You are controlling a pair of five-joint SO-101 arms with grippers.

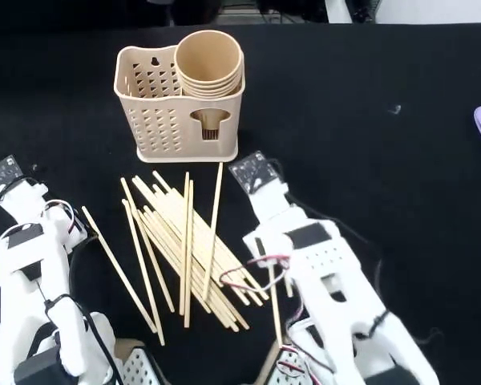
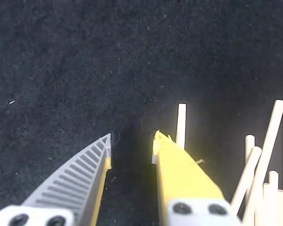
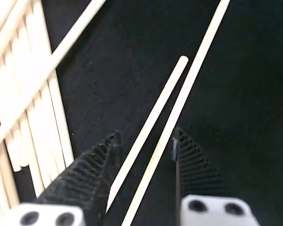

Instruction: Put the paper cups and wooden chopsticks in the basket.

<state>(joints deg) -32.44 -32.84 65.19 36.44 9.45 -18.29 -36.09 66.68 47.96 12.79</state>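
Two slim pale wooden chopsticks (image 3: pixel 168 89) lie on the black cloth (image 3: pixel 254 94) between the right gripper's (image 3: pixel 146 136) parted jaws, while the left gripper (image 2: pixel 132 137), likewise parted, sits just beside another chopstick (image 2: pixel 180 125).

The table (image 1: pixel 369 160) wears a black cloth, matt and slightly fuzzy, flecked with lint. The basket (image 1: pixel 156 120), upper left of the frame, is beige plastic with a faint sheen. The cups (image 1: pixel 208 60) are matt brown paper. The chopsticks (image 1: pixel 184 241) are pale bare wood, smooth and matt. The arms (image 1: pixel 329 273) are smooth white plastic. The left gripper (image 2: pixel 132 136) has one ribbed grey plastic finger and one smooth yellow; the right gripper (image 3: pixel 146 134) has ribbed black ones.
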